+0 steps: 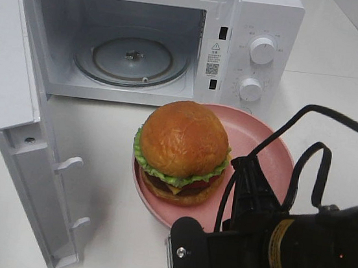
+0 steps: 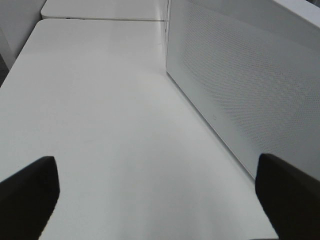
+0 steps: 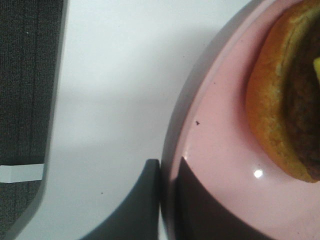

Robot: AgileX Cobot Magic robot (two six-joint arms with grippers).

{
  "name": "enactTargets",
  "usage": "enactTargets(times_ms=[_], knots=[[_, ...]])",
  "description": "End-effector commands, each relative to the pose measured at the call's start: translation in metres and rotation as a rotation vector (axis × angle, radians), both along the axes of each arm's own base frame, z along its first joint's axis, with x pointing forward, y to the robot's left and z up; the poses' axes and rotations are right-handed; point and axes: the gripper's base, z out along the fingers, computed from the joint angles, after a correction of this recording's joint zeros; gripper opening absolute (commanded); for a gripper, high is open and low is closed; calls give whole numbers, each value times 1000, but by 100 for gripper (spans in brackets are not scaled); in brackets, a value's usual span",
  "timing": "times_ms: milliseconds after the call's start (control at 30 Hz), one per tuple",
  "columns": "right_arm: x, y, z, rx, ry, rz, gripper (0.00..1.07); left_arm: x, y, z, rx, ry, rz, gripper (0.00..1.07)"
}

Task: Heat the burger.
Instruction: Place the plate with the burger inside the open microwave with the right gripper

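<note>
Your left claw [image 2: 157, 200] is released, its fingers wide apart above the white worktop [image 2: 100, 125], just beside the microwave's door [image 1: 21, 88], which stands fully open. Inside the microwave [image 1: 265, 27] you see the glass turntable [image 1: 132, 60]. In front of the oven the burger [image 1: 182, 149] sits on the pink plate [image 1: 265, 148], on its left part. Your right claw [image 3: 167, 172] is clenched on the near rim of this plate, one finger inside the rim and the other outside.
</note>
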Motion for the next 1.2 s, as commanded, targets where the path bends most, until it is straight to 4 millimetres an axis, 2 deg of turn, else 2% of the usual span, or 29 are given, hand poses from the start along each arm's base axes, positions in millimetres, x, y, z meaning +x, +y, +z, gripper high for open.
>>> enactTargets(times_ms=[33, 267, 800, 1200], knots=[[11, -2, 6, -1, -39, 54, 0, -2, 0, 0, 0, -29, -6, 100], [29, -6, 6, 18, -32, 199, 0, -2, 0, 0, 0, -29, -6, 100], [56, -26, 4, 47, 11, 318, 0, -2, 0, 0, 0, -29, -6, 100], [64, -30, 7, 84, -23, 348, 0, -2, 0, 0, 0, -29, -6, 100]])
